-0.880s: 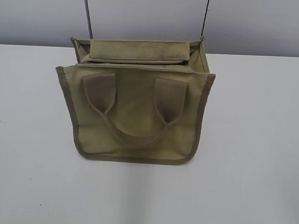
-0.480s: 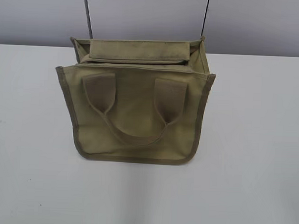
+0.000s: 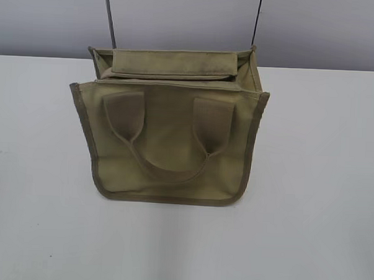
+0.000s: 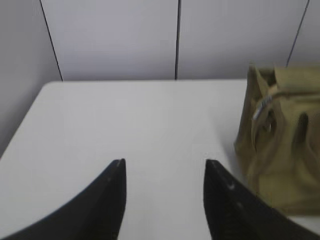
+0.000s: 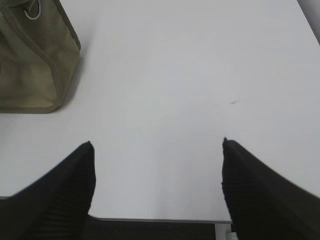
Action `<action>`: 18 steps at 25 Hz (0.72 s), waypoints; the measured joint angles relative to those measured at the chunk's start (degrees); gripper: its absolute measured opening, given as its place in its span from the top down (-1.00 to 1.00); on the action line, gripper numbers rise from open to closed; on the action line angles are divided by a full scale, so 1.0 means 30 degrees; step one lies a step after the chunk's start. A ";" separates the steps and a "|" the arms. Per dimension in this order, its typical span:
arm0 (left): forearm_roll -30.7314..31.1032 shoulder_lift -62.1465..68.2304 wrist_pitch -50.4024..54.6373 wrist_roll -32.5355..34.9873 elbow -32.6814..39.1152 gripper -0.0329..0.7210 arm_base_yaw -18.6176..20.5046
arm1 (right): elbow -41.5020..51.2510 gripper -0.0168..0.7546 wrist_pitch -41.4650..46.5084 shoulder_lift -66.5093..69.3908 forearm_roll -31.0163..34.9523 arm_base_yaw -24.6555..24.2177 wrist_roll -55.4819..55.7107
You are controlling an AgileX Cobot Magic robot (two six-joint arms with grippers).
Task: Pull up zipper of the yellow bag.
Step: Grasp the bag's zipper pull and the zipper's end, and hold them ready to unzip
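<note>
The yellow bag (image 3: 171,136) stands upright in the middle of the white table (image 3: 315,183), its loop handle hanging down its front face. Its top panel shows at the back, and the zipper line there is hard to make out. In the left wrist view the bag (image 4: 285,150) is at the right edge, with a small silver metal tab (image 4: 260,107) near its top. In the right wrist view the bag (image 5: 30,65) is at the upper left. My left gripper (image 4: 164,162) is open and empty, left of the bag. My right gripper (image 5: 156,142) is open and empty, right of the bag, over the table's near edge.
A grey panelled wall (image 3: 192,22) stands behind the table. The table's left edge (image 4: 30,115) shows in the left wrist view, and its near edge (image 5: 160,219) in the right wrist view. Neither arm shows in the exterior view.
</note>
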 joint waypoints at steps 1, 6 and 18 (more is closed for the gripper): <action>0.0000 0.0499 -0.1147 0.0000 0.0000 -0.15 0.0000 | 0.0000 -0.54 0.0000 0.0000 0.0000 0.0013 0.0000; -0.0073 0.4286 -0.5617 0.0000 0.0210 -0.15 -0.0034 | 0.0000 -0.54 0.0000 0.0000 0.0000 0.0021 0.0000; -0.0638 1.2957 -2.1598 -0.1415 0.6252 -0.15 -0.0570 | 0.0000 -0.54 0.0000 0.0000 0.0000 0.0021 0.0000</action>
